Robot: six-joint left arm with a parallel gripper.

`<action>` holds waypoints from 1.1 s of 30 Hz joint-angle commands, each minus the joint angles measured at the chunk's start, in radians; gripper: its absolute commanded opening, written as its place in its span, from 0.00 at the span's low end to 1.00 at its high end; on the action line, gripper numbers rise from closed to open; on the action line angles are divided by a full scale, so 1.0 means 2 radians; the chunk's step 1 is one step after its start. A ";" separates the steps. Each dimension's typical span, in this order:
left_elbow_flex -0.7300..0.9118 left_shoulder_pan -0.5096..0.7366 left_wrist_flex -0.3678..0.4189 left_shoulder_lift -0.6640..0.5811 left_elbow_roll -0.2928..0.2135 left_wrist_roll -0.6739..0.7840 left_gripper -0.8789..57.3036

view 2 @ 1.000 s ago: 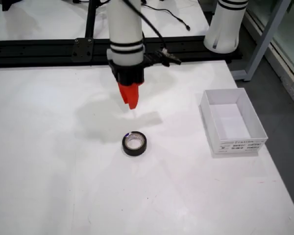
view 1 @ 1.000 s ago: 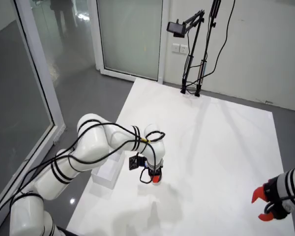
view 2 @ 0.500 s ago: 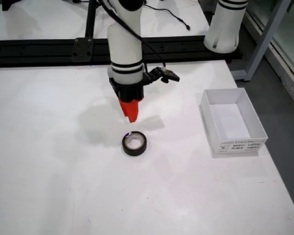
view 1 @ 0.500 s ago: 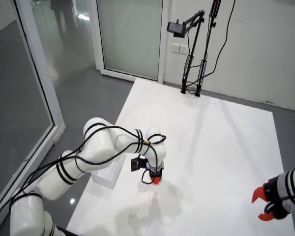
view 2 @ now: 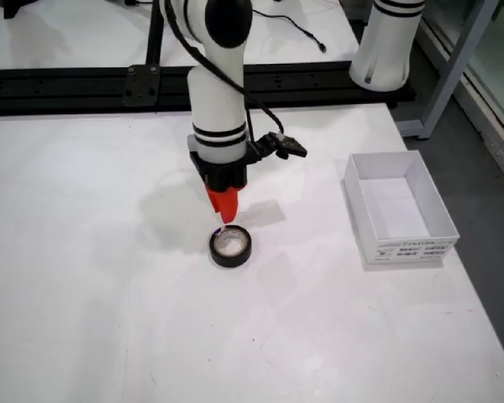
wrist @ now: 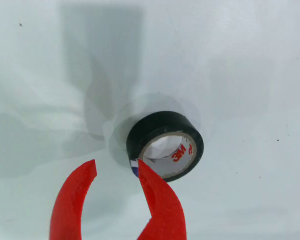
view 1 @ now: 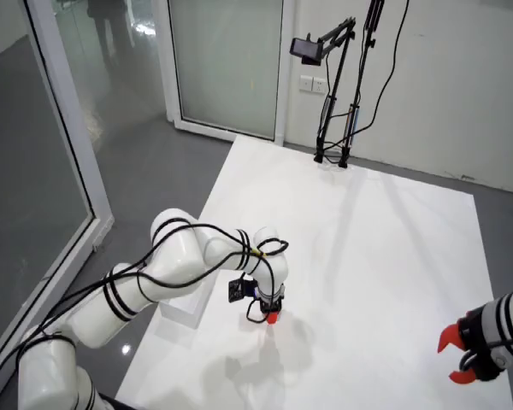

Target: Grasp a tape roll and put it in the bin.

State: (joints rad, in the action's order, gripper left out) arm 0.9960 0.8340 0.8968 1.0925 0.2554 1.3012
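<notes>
Red gripper [wrist: 117, 172] spread open, empty, poised low over the white tabletop [view 2: 84, 319]. Black tape [wrist: 165, 145] lying flat there, core up, at about 1 o'clock from the right fingertip in the wrist view, that tip just at the roll's outer edge, the other finger well clear to the left. Not yet straddled, not yet gripped. Bin [view 2: 399, 207] standing empty at 3 o'clock from the tape in the front view, well apart. Judged early: lining up and closing, lifting, carrying and dropping all left.

Wrist view alone giving the finger gap and the printed core; no bin there. Front view alone giving tape [view 2: 230, 245], gripper [view 2: 223, 205] and bin together, fingers reading as one red wedge. High view hiding the tape behind the arm; gripper [view 1: 272, 317] only a red speck.
</notes>
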 commanded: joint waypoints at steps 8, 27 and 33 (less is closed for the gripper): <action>-0.041 -0.016 -0.017 0.040 0.003 -0.005 0.31; -0.042 -0.013 -0.020 0.052 0.001 -0.007 0.14; -0.042 -0.012 -0.016 0.054 -0.007 -0.007 0.02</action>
State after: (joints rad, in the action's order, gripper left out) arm 0.9198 0.8069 0.8607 1.1780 0.2603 1.2890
